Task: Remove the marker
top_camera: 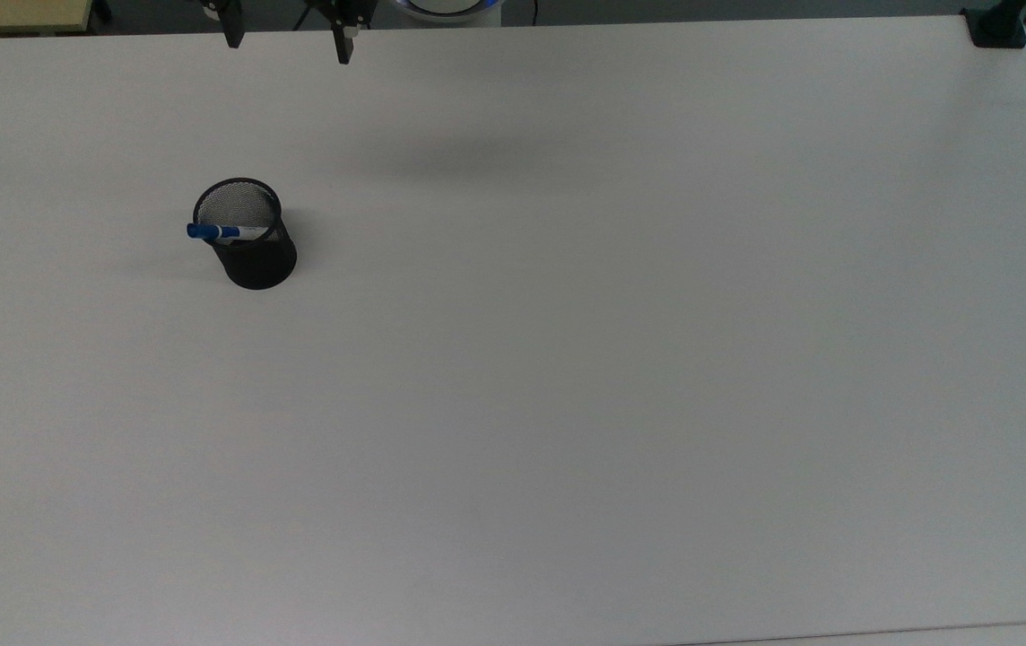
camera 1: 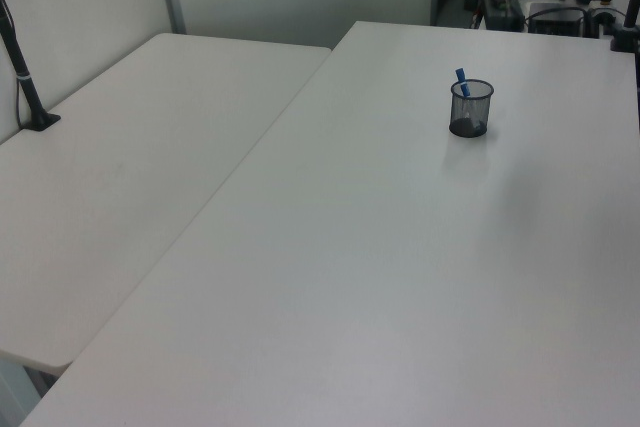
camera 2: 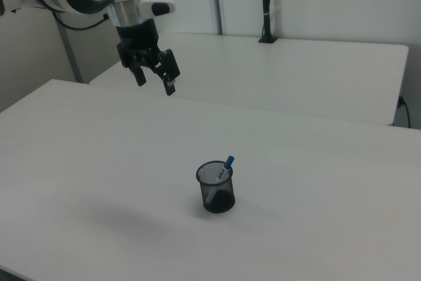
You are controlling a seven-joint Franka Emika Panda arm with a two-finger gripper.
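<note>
While hanging with fingers wide apart, gripper high above, well apart from marker leaning inside mesh cup below; risk: tipping light cup by dragging marker sideways.

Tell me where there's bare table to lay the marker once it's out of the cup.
In the top view, the table is bare everywhere right of and below the black mesh cup, out to its edges. The cup, holding the marker, is the sole obstacle. The open gripper hangs high, apart from it.
</note>
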